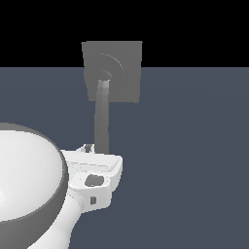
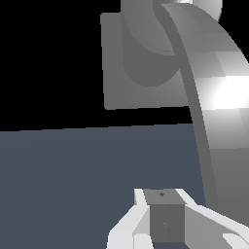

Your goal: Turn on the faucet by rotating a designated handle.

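The faucet [image 1: 121,73] is a matte grey square block with raised rings, standing at the back of the exterior view. Its handle [image 1: 101,119], a long slim grey bar, runs from the block's centre down toward my white hand. My gripper [image 1: 88,147] sits at the handle's lower end, just to the exterior view's left of it. In the wrist view the fingers [image 2: 160,214] show as one closed block with nothing between them. The broad curved handle [image 2: 219,121] passes close beside them, and the faucet [image 2: 141,63] lies beyond. Whether finger and handle touch is unclear.
A large white link of my arm [image 1: 24,180] fills the exterior view's lower left and hides the ground there. The floor [image 1: 194,160] is a flat dark blue-grey surface around the faucet.
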`<state>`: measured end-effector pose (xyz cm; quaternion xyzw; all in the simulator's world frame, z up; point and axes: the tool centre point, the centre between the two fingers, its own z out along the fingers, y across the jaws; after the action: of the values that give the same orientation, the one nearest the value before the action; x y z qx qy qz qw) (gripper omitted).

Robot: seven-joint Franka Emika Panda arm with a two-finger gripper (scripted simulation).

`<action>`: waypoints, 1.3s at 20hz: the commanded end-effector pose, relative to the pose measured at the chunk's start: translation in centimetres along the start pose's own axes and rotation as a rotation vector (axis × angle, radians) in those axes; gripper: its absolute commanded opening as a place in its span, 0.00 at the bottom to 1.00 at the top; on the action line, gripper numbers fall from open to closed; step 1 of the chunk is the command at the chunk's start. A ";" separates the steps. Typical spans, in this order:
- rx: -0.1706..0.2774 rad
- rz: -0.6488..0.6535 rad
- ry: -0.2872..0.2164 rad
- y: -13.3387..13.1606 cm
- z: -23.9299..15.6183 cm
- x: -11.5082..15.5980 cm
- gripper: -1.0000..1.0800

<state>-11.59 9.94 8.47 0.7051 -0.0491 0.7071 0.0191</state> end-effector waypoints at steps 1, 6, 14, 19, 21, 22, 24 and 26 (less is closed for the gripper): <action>-0.004 -0.002 0.000 1.1 0.0 0.1 0.00; -0.004 -0.002 0.000 2.8 0.0 0.2 0.00; -0.004 -0.003 -0.001 5.7 0.0 0.4 0.00; -0.004 -0.003 -0.001 7.6 0.0 0.5 0.00; -0.004 -0.003 -0.001 8.3 0.0 0.6 0.00; -0.004 -0.003 -0.001 8.7 0.0 0.6 0.00; -0.004 -0.004 -0.001 9.4 0.0 0.7 0.00; -0.004 -0.004 -0.001 10.1 0.0 0.7 0.00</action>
<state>-13.27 1.66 7.39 0.7182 -0.0434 0.6944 0.0117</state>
